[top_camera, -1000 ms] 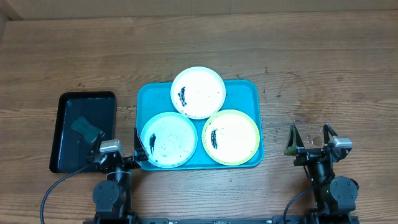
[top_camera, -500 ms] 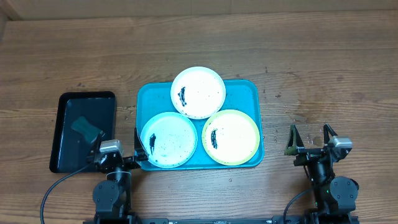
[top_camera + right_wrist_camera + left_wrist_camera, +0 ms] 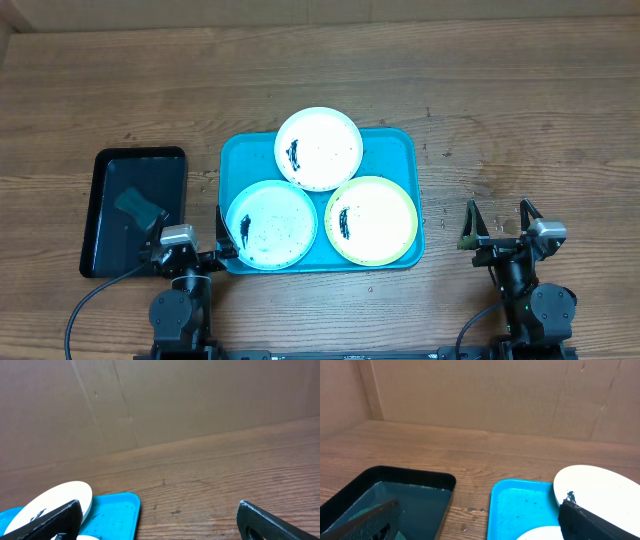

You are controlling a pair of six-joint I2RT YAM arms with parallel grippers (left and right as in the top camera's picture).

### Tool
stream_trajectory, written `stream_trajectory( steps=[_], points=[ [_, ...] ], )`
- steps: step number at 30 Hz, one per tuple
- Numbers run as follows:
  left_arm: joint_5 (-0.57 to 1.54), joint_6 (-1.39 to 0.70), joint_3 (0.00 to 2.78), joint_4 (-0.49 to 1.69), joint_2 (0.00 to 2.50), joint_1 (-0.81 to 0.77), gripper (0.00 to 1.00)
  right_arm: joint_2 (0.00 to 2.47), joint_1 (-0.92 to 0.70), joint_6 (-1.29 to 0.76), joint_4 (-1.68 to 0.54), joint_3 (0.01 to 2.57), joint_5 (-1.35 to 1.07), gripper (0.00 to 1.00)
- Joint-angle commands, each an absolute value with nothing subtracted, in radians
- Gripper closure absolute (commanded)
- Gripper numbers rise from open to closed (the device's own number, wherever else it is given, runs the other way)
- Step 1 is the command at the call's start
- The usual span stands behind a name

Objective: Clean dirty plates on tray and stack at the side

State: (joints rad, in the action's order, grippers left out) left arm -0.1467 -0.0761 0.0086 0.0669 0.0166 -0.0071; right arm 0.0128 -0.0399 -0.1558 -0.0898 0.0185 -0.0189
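At frame centre, three smeared plates (image 3: pixel 318 148) fill the tray (image 3: pixel 402 150); at bottom, left gripper (image 3: pixel 187 230) and right gripper (image 3: pixel 498 222) sit, jaws apart.

Both arms sit folded low at the near edge of the counter, the left arm (image 3: pixel 180 305) toward the near left corner and the right arm (image 3: pixel 530 300) toward the near right corner. Each wrist points toward the far edge. The left gripper (image 3: pixel 188 228) is held low and level, its two dark fingers (image 3: pixel 590 522) spread wide apart and empty. The right gripper (image 3: pixel 497 225) takes the same low, level pose, its fingers (image 3: pixel 272 522) likewise spread wide apart and clasping nothing.
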Motion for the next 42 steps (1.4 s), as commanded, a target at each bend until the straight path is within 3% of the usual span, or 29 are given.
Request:
stream_trajectory(
  steps=[1,14,21,25,27,31,36,42],
  points=[
    [-0.156,-0.09,0.006,0.066,0.005,-0.014,0.0,0.003,-0.038,-0.149,-0.084,0.008,-0.012,0.0],
    [-0.157,-0.09,0.006,0.049,0.005,-0.014,0.0,0.003,-0.038,-0.149,-0.084,0.008,-0.013,0.0],
    [0.262,-0.4,0.006,-0.162,0.005,-0.014,0.0,0.003,-0.038,-0.149,-0.084,0.008,-0.013,0.0],
    [0.311,-0.388,0.025,-0.456,0.005,-0.013,0.0,0.003,-0.038,-0.149,-0.084,0.008,-0.012,0.0],
    [0.305,-0.337,0.07,-0.486,0.005,-0.013,0.0,0.003,-0.038,-0.149,-0.084,0.008,-0.012,0.0],
    [0.229,-0.148,0.325,-0.198,0.066,-0.013,0.0,0.003,-0.038,-0.149,-0.084,0.008,-0.012,0.0],
    [0.047,-0.103,0.643,0.214,0.279,-0.013,0.0,0.003,-0.038,-0.149,-0.084,0.008,-0.012,0.0],
    [0.016,-0.045,0.982,0.614,0.64,-0.013,0.0,0.003,-0.038,-0.149,-0.084,0.008,-0.012,0.0]
  ],
)
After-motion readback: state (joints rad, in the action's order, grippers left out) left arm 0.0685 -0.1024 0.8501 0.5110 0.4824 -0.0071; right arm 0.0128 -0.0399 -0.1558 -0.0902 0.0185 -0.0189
